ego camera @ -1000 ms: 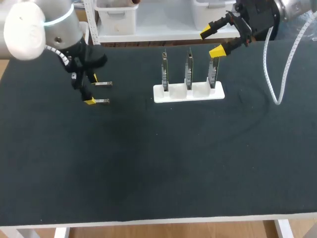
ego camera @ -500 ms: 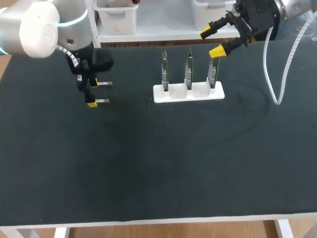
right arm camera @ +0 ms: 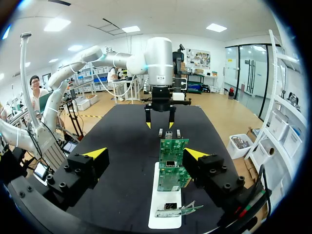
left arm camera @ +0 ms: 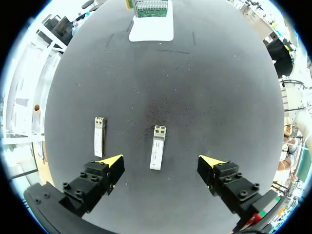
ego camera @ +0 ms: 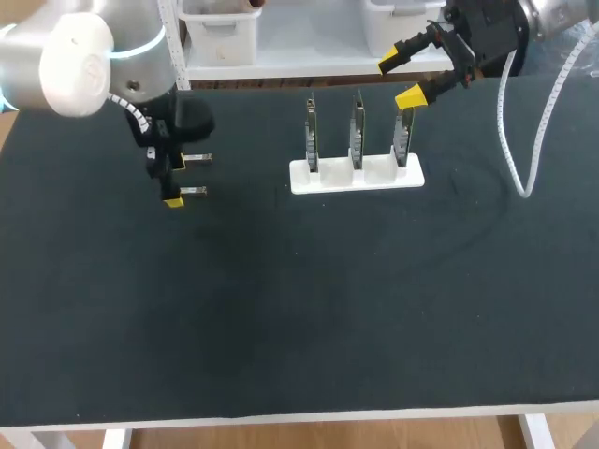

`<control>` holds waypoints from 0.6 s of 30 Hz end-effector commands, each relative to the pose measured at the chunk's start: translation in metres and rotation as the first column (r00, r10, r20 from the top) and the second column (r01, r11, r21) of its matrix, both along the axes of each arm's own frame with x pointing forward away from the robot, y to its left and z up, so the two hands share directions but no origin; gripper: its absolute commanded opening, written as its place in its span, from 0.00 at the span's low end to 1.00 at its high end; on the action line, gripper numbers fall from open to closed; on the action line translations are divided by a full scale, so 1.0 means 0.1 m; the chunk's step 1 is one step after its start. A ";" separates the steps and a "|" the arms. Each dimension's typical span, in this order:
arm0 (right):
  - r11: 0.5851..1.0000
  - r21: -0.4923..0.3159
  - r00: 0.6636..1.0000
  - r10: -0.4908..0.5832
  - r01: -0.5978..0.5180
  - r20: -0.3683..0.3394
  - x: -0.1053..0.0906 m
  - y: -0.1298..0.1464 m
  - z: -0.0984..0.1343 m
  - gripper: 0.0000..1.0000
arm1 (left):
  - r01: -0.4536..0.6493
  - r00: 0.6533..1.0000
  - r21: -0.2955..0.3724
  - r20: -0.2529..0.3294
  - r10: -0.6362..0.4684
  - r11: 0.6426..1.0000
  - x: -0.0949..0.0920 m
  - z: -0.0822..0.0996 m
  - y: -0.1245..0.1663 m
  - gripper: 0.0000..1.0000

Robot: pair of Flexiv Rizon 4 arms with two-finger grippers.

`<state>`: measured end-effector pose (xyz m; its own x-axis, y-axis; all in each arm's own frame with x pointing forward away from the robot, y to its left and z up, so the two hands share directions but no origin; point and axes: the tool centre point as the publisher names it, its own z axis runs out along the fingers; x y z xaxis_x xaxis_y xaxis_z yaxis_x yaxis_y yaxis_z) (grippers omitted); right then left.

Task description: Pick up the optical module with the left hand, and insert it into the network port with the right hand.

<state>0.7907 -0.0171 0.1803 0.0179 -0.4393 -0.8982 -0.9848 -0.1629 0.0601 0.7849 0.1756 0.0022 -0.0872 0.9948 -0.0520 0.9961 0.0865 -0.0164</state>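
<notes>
At the far left, our left gripper (left arm camera: 161, 163) hangs over the black table mat (ego camera: 281, 309) with its yellow-tipped fingers spread wide and nothing held. A slim silver rectangular optical module (left arm camera: 157, 147) lies flat on the mat between those fingers and a little ahead of them, touching neither. Its long axis points straight out from the gripper, across the line on which the fingers close, so we judge a plain descent would put a finger on each long side. A second silver module (left arm camera: 99, 136), lying parallel to the first, sits just outside one finger. It is close enough that a finger could clip it on the way down.

Towards the middle stands a white holder (ego camera: 356, 176) carrying upright green circuit boards (right arm camera: 170, 161). The network port is presumably on one of them, though we cannot pick it out for certain.

At the right, our right gripper (ego camera: 401, 79) hovers above the holder's far side, also wide open and empty. It is much the nearer arm to the boards and well apart from both modules. A white cable (ego camera: 524, 140) trails down beside it.
</notes>
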 end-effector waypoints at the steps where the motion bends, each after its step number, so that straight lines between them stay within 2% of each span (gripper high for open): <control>1: 1.000 -0.001 1.000 -0.002 0.002 0.001 -0.01 0.00 0.01 1.00 | 0.017 1.000 0.014 -0.011 -0.017 1.000 0.10 -0.01 -0.05 1.00; 18: 1.000 -0.001 1.000 -0.002 0.002 0.001 -0.01 0.00 0.01 1.00 | 0.042 0.999 0.014 -0.013 -0.042 0.999 0.12 0.01 -0.08 1.00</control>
